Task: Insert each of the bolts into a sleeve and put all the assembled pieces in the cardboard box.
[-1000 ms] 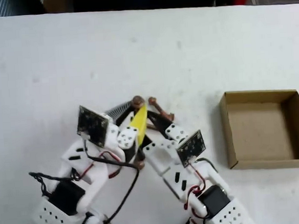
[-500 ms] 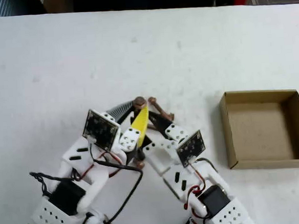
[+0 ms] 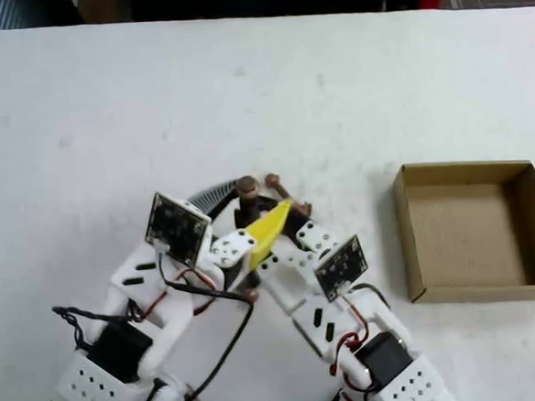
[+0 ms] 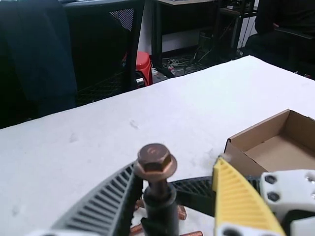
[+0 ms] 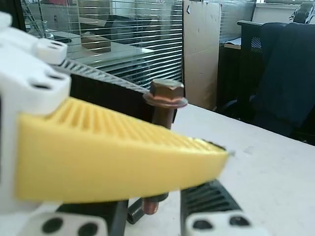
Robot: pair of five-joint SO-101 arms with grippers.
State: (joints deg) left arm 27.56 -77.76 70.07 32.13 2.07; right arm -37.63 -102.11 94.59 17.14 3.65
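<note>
- the bolt point(image 4: 155, 161) stands upright, its hex head on top and its shank down inside the black sleeve point(image 4: 160, 197); in the right wrist view its threaded tip pokes out below.
- bolt and sleeve sit where the two arms meet, at the near middle of the desk point(image 3: 242, 92) in the high view, raised above the surface.
- right jaws: closed on the sleeve, as far as the left wrist view lets me tell; one black finger point(image 4: 197, 189) reaches it from the side, and the actual contact is partly hidden.
- left jaws: wide. the grey finger point(image 4: 106, 206) lies right against the bolt and sleeve, while the yellow finger point(image 4: 236, 196) stands clearly apart from them, on the side toward the box point(image 3: 476, 232).
- in the right wrist view that yellow finger crosses in front of the bolt's shank and hides its middle.
- another bolt point(image 3: 286, 195) lies flat on the desk just beside the held pair, on the box side.
- more copper threaded ends point(image 4: 182, 212) show on the desk under the held sleeve; how many i cannot tell.
- the box sits on the desk on the right arm's side, well apart from the jaws, open side up.
</note>
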